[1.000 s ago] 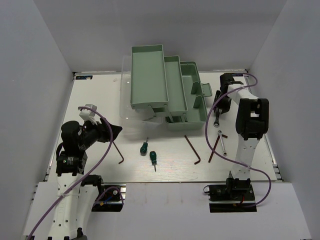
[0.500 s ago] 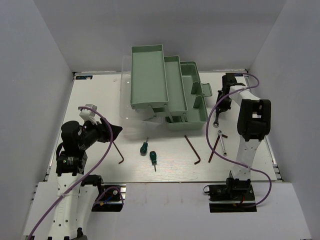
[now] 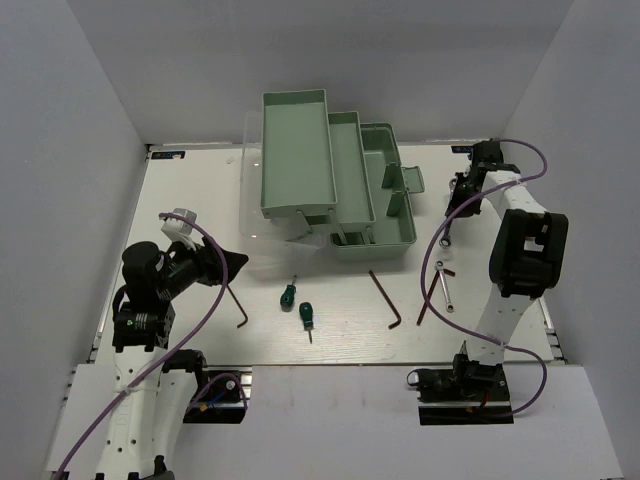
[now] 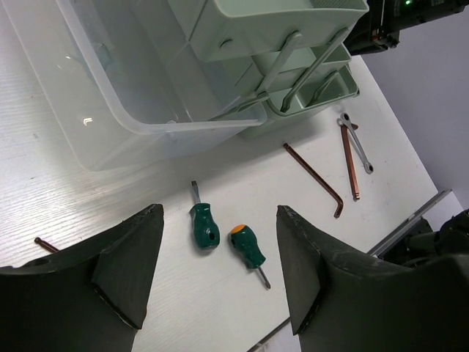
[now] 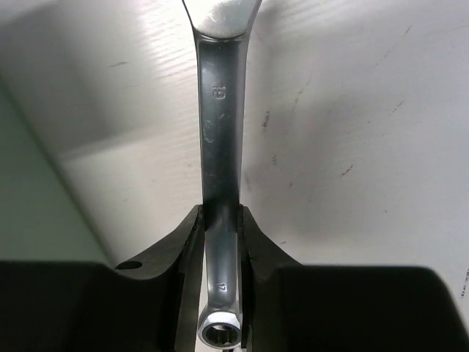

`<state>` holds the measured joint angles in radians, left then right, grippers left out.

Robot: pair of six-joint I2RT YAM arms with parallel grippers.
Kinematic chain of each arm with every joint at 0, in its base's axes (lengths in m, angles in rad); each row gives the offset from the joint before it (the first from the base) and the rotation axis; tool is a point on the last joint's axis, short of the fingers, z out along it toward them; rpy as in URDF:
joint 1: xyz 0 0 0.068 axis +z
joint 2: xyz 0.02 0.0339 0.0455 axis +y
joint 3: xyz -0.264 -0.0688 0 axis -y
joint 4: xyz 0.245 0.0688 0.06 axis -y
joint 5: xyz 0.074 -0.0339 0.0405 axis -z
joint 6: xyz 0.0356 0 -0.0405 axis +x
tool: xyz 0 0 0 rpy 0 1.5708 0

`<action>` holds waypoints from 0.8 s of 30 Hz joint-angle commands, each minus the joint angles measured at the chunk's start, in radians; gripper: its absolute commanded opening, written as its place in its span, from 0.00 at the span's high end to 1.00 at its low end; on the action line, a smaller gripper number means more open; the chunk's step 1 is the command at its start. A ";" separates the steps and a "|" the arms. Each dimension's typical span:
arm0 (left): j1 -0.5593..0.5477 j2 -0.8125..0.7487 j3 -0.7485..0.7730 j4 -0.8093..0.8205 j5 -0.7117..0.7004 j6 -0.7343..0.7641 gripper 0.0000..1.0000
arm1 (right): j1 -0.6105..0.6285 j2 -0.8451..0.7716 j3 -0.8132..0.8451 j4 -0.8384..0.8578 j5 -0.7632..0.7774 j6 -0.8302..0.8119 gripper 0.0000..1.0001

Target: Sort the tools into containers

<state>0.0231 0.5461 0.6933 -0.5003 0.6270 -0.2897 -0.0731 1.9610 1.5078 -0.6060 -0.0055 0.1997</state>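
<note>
The mint-green toolbox (image 3: 300, 150) stands open at the back middle with its tiered trays folded out. My right gripper (image 3: 457, 212) is shut on a silver wrench (image 3: 448, 235), (image 5: 220, 110), held just right of the toolbox; its fingers (image 5: 183, 242) clamp the shaft near the ring end. A second wrench (image 3: 443, 285) lies on the table with hex keys (image 3: 385, 297), (image 3: 428, 295), (image 3: 235, 305). Two green screwdrivers (image 3: 287, 293), (image 3: 306, 316) lie at front middle. My left gripper (image 3: 235, 262) is open and empty, in the air to the left of the screwdrivers (image 4: 203, 227), (image 4: 248, 246).
The toolbox's clear lid (image 4: 110, 95) lies open on the table to its left. White walls close in the table on three sides. The toolbox's green wall (image 5: 22, 183) shows at the left of the right wrist view.
My right arm has swung to the right and a little back, carrying the wrench away from the toolbox side. The left arm has barely moved.
</note>
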 commanded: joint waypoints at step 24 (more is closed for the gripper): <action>-0.002 0.002 -0.083 0.129 0.204 -0.052 0.29 | 0.277 0.058 0.425 -0.129 -0.329 -0.115 1.00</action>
<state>0.0231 0.5472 0.6266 -0.3809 0.7933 -0.3412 0.2100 2.0014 1.9018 -0.6998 -0.3431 0.1005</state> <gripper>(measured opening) 0.709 0.245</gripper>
